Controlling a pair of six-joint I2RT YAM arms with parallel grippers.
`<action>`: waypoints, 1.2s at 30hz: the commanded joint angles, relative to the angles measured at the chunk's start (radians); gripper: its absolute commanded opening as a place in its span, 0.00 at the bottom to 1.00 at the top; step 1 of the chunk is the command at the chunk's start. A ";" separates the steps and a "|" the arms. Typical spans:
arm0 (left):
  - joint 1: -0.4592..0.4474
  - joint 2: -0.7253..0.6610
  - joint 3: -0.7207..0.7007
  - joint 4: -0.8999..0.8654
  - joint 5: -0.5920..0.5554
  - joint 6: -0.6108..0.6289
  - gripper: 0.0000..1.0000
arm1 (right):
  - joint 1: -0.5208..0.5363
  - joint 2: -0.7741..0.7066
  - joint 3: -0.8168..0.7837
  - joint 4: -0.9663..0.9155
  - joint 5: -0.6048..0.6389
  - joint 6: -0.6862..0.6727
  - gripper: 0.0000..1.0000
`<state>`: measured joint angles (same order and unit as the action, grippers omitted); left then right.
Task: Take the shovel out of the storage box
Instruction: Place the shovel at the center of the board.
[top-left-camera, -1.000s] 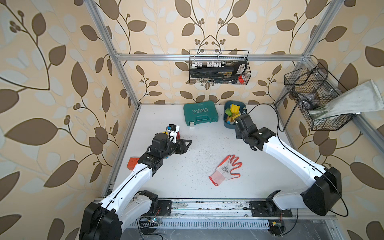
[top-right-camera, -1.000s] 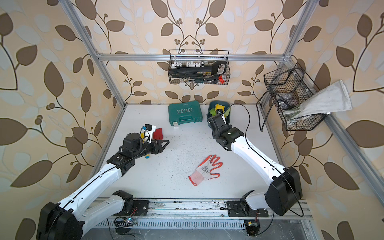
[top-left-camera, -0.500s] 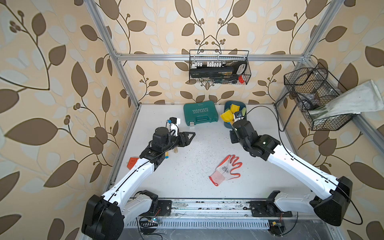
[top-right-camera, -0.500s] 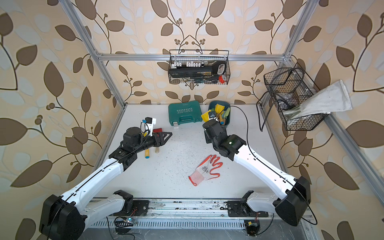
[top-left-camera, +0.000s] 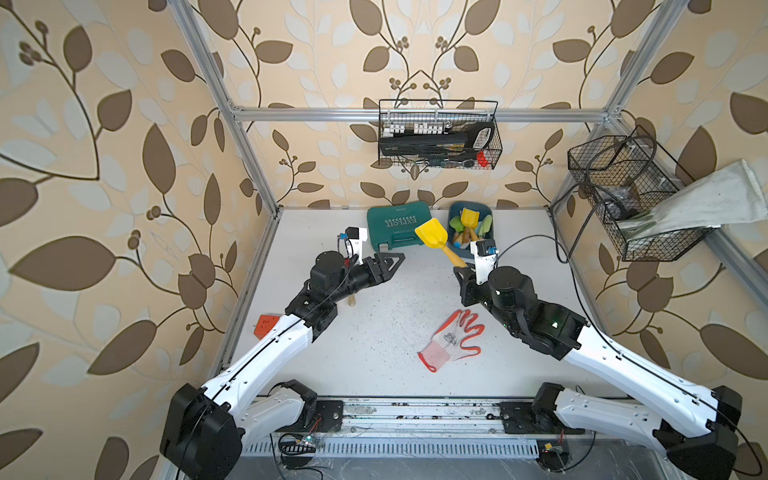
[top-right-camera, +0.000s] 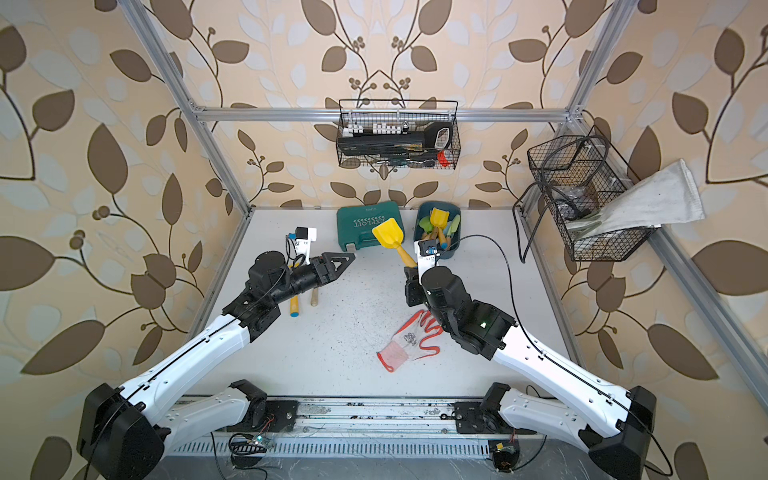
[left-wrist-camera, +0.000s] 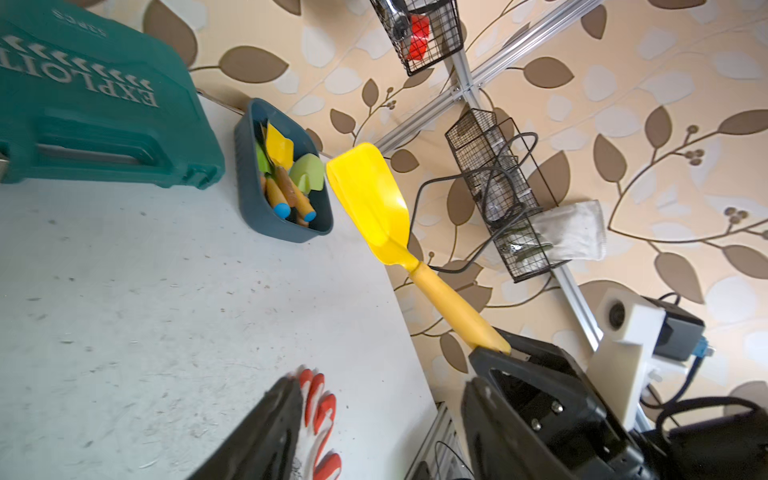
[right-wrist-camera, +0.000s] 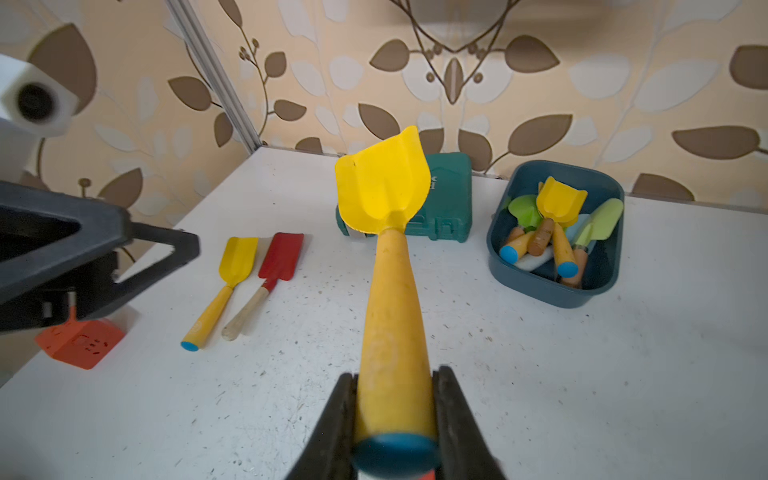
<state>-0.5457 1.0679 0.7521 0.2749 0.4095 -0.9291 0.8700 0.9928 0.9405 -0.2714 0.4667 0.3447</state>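
Right fingers (right-wrist-camera: 332, 415) tight, left fingers (left-wrist-camera: 266, 428) apart

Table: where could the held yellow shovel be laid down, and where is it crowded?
Bare: the middle, bordered by the red shovel, the glove and the green case. Crowded: the back, around case and blue box.

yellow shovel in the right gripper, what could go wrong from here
1. The right gripper pinches the yellow shovel only at the handle's end between its fingers; the long blade end could swing or slip.
2. The open left gripper sits close to the blade, so a move that way might bump it.
3. Setting it down by the red shovel and the smaller yellow shovel could knock them.
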 joint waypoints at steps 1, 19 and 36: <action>-0.051 0.010 0.035 0.079 -0.061 -0.048 0.69 | 0.052 -0.032 -0.025 0.142 0.028 0.010 0.01; -0.101 0.100 0.015 0.345 -0.113 -0.188 0.69 | 0.216 0.026 -0.017 0.270 0.135 -0.013 0.01; -0.120 0.135 0.042 0.387 -0.094 -0.196 0.55 | 0.249 0.078 -0.025 0.307 0.117 0.010 0.02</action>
<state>-0.6552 1.2003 0.7525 0.6025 0.3138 -1.1271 1.1095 1.0653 0.9173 -0.0151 0.5793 0.3477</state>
